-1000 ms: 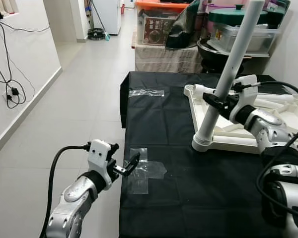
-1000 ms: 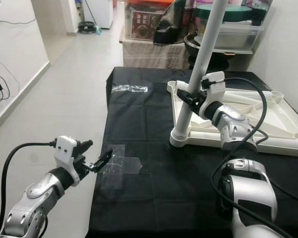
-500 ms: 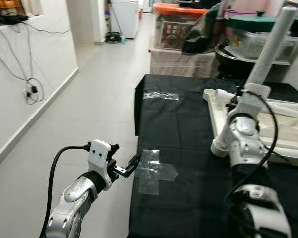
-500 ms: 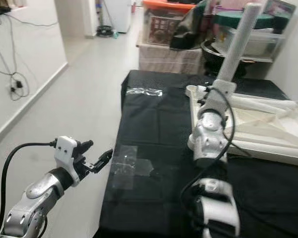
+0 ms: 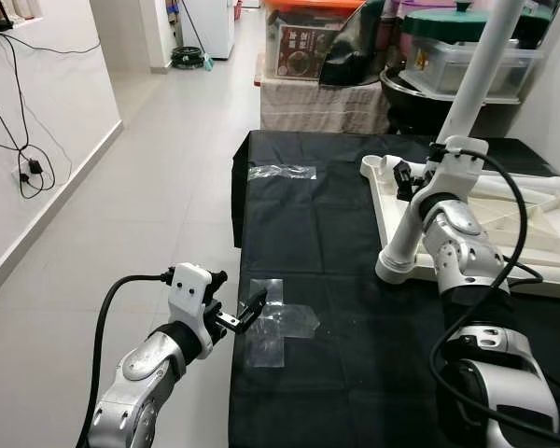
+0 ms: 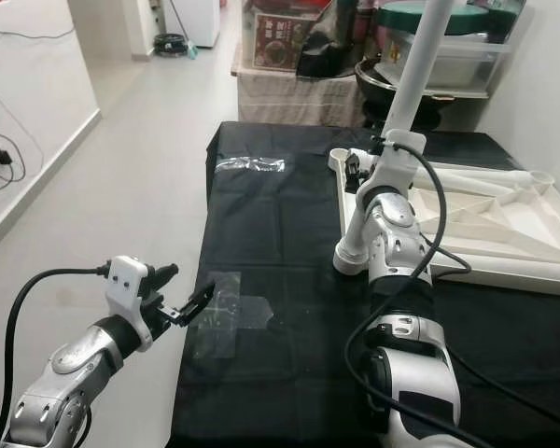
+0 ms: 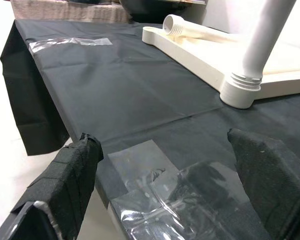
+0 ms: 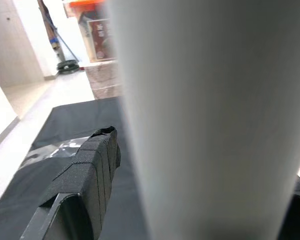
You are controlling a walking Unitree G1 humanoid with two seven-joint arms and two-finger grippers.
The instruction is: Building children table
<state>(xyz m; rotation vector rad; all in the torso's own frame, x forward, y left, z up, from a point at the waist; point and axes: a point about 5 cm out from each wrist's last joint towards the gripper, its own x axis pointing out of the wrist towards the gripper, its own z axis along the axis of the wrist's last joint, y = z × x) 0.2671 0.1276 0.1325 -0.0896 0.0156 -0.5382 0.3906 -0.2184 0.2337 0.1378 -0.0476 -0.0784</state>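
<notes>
At the long white plastic table leg [image 5: 476, 70], the right gripper [image 5: 416, 180] has its black fingers open around the tube partway up; in the right wrist view the white tube [image 8: 210, 120] stands between the pads with one black finger [image 8: 85, 180] beside it. That leg rises tilted from its ribbed socket [image 5: 397, 266] at the near left corner of the upside-down cream plastic children's tabletop [image 5: 541, 233], which lies on the right part of the black cloth-covered table [image 5: 336, 373]. Another white leg [image 7: 200, 31] lies flat along the far edge of the tabletop. The left gripper [image 5: 252, 308] hovers at the table's left edge, its two black fingers spread apart and holding nothing, just beside a crumpled patch of clear tape [image 5: 275, 327] stuck to the cloth. A second strip of clear tape [image 5: 282, 172] sits near the far left corner. Beyond the table stand stacked storage boxes [image 5: 308, 42] on a cloth-covered stand.
</notes>
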